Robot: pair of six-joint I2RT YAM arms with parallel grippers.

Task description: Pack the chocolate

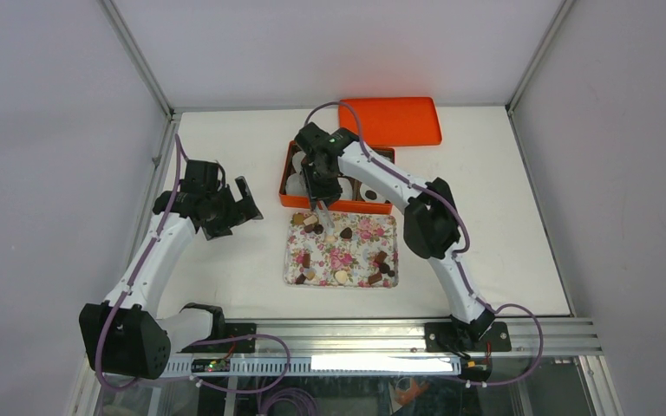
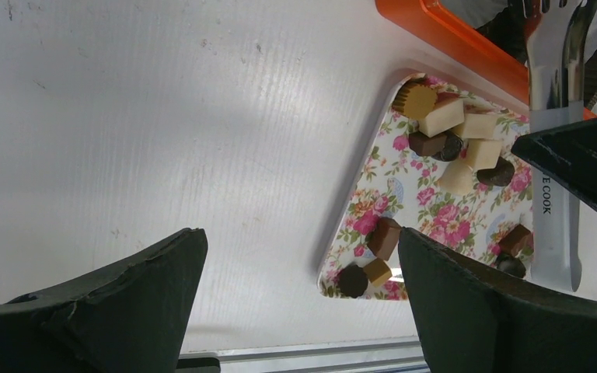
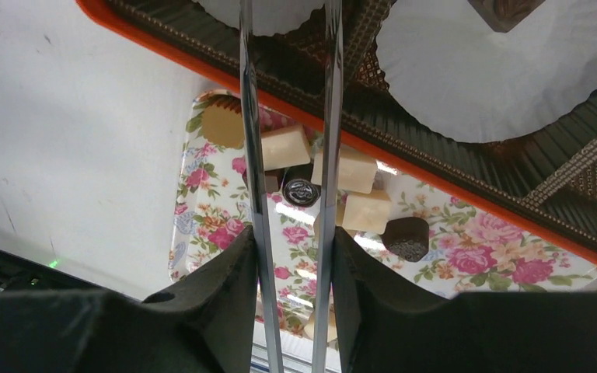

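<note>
A lab test cell: white table [image 1: 503,217], aluminium frame [image 1: 141,61], grey panels [image 1: 52,130].

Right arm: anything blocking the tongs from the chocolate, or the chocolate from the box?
Nothing visible. The right end effector grips open tongs, tips over the box and handle end over the chocolate at the tray's far end, nothing between. The box is open, lid lying behind it; only its near wall must be cleared to reach the paper cups.

An orange box [image 1: 364,206] of white paper cups [image 3: 497,70] sits behind a flowered tray [image 1: 360,251], metal tongs [image 2: 552,225] above.
</note>
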